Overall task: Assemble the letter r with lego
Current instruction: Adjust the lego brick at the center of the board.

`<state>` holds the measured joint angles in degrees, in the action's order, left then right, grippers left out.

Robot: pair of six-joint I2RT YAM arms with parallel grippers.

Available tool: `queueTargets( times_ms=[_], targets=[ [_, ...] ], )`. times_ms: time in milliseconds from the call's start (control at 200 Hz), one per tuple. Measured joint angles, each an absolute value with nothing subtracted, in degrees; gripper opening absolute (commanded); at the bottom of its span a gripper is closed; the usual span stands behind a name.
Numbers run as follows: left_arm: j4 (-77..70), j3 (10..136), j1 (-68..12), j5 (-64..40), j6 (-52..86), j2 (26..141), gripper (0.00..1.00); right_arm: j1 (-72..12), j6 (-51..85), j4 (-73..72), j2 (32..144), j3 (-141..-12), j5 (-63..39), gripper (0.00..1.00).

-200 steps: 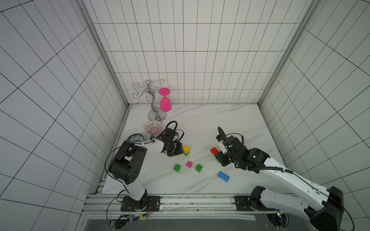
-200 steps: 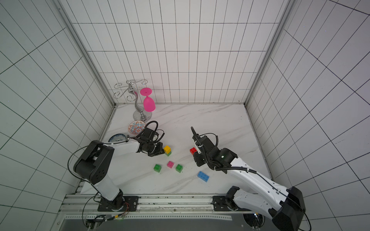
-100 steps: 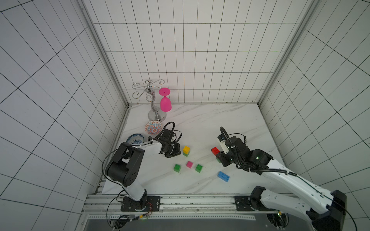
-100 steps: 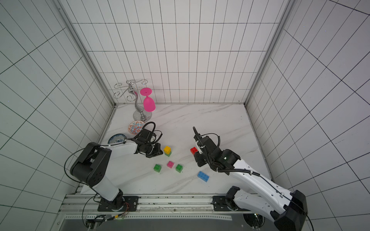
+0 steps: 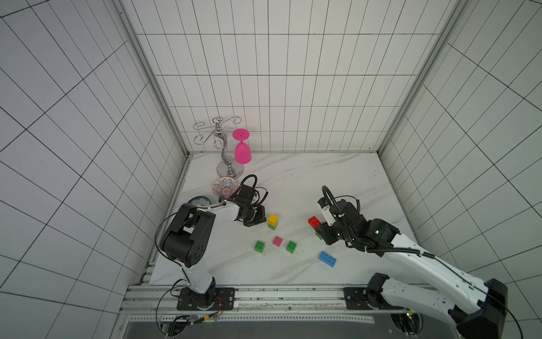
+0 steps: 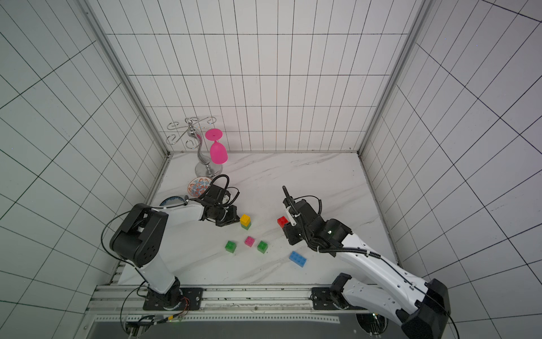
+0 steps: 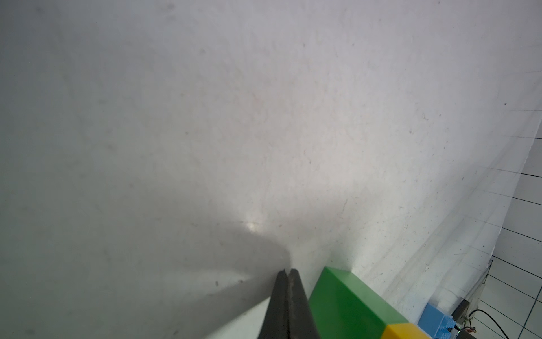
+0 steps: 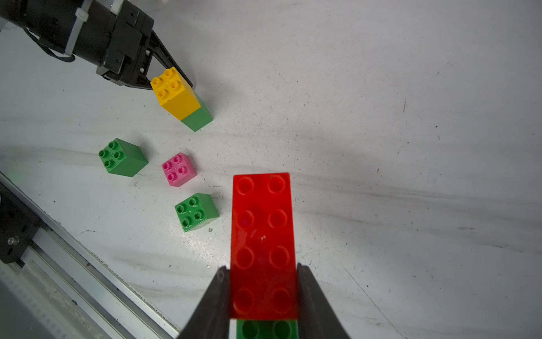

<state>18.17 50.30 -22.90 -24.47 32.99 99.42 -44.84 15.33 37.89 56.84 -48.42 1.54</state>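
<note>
— What's the place like from where you stand?

— Nearest us runs a metal rail (image 5: pixel 264 293) carrying both arm bases. Beyond it is a white tabletop (image 5: pixel 293 182) with faint grey veins like marble, finely scuffed up close. White tiled walls (image 5: pixel 264 73) with dark joints close it in on three sides.

— And the pieces?

— Glossy plastic with round studs on top. Closest is the blue brick (image 5: pixel 327 259), long, lying flat on its own. Behind it are three loose cubes in a rough row, none touching. One green cube (image 5: pixel 259 246) and a second green cube (image 5: pixel 291 246) have the pink cube (image 5: pixel 277 241) between them. Further back the yellow cube (image 5: pixel 272 219) sits stacked on a third green cube (image 5: pixel 272 226). Near the far corner there's a patterned bowl (image 5: pixel 224 187). A blue-rimmed dish (image 5: pixel 199 201) is half hidden by the arm. A shiny wire rack (image 5: pixel 225 158) has a pink goblet (image 5: pixel 242 149) hanging upside down from it.

— The claws?

— The left claw (image 7: pixel 289 271) has its fingers pressed together with nothing between them. It is low over the tabletop, just beside the third green cube. I can't tell whether it touches. The right claw (image 8: pixel 262 267) pinches the red brick (image 8: pixel 262 220) across its width near one end, and the rest sticks out ahead. A fourth green cube (image 8: pixel 265 328) shows under the gripped end.
</note>
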Motion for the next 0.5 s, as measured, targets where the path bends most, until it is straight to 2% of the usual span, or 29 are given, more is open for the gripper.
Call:
queueTargets(
  times_ms=[500],
  targets=[
    [10.31,45.06,-26.22,-26.55,38.15,97.82,0.0,-44.6,14.48,37.21,57.58,-48.4,1.39,0.0]
  ],
)
